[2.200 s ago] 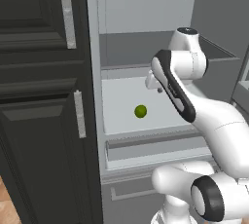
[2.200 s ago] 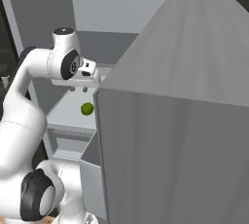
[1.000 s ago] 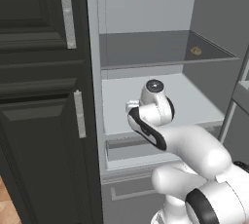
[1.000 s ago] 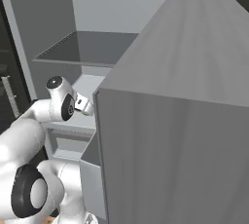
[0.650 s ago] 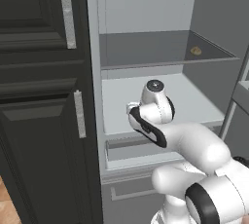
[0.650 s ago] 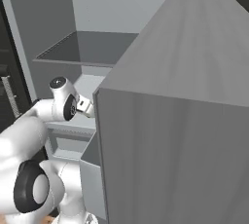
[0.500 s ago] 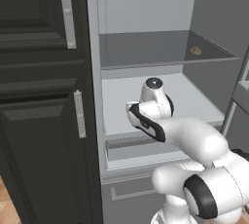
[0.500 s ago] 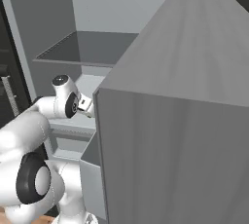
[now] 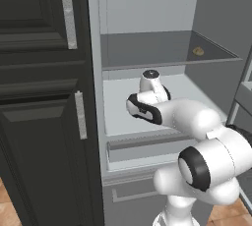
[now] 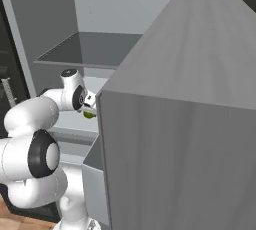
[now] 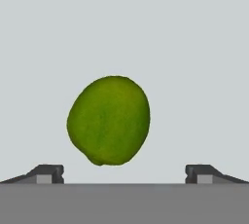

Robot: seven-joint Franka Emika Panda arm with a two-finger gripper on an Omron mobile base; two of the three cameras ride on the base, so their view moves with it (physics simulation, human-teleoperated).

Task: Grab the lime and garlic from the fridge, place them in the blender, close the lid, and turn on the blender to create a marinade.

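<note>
The lime [image 11: 109, 120] is a smooth yellow-green fruit lying on the pale middle shelf [image 9: 118, 117] of the open fridge [image 9: 93, 72]. My gripper [image 11: 124, 174] is open. Its two dark fingertips [image 11: 48, 173] stand wide apart on either side of the lime, just short of it and not touching. From the right base view a sliver of the lime [image 10: 89, 115] shows under my hand [image 10: 90, 105]. A small tan garlic [image 9: 198, 51] rests at the right of the upper shelf. The blender and the lid are out of view.
A dark panelled cabinet [image 9: 39, 97] with silver handles [image 9: 80, 114] stands left of the fridge. The open fridge door [image 10: 190, 124] looms close on the arm's right. A drawer [image 9: 142, 146] sits below the middle shelf, and the upper shelf [image 9: 147, 48] hangs just above my hand.
The arm has come down from the upper part of the fridge to the middle shelf and now covers the lime in the left base view. Over the last second its hand shifted a little and its elbow rose.
</note>
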